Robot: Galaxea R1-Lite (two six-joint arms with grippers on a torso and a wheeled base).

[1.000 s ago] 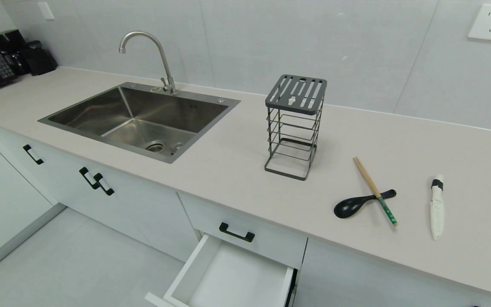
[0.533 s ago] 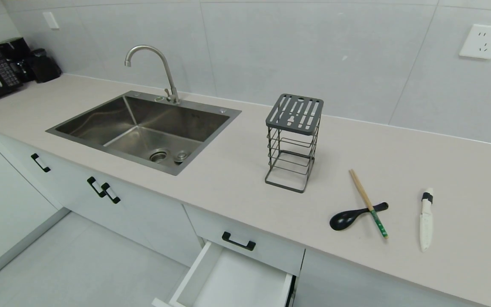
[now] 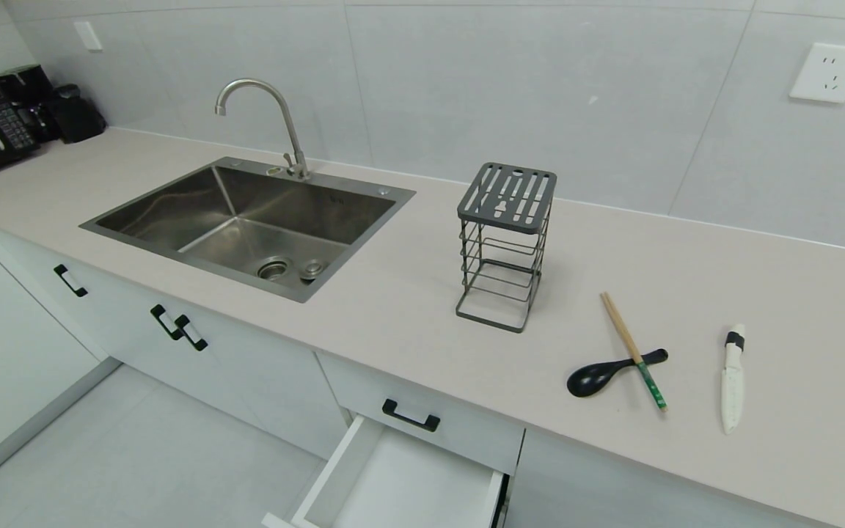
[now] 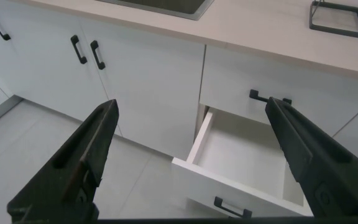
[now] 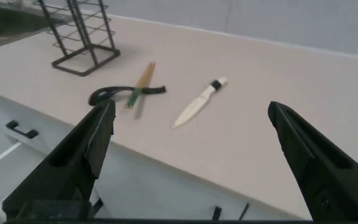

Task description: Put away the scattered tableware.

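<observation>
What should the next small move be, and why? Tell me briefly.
Probably lower the open right end effector toward the chopsticks: they lie across the handle of the spoon, so they likely need to come off first.

The wire rack (image 3: 505, 249) is matt grey metal. The spoon (image 3: 598, 376) is glossy black, the chopsticks (image 3: 626, 337) wooden, the knife (image 3: 732, 378) smooth white plastic. The sink (image 3: 305, 209) is brushed steel and the tabletop (image 3: 393, 308) matt beige.

Left gripper (image 4: 191, 104), right gripper (image 5: 191, 107) — black tapered fingers (image 4: 87, 155)
</observation>
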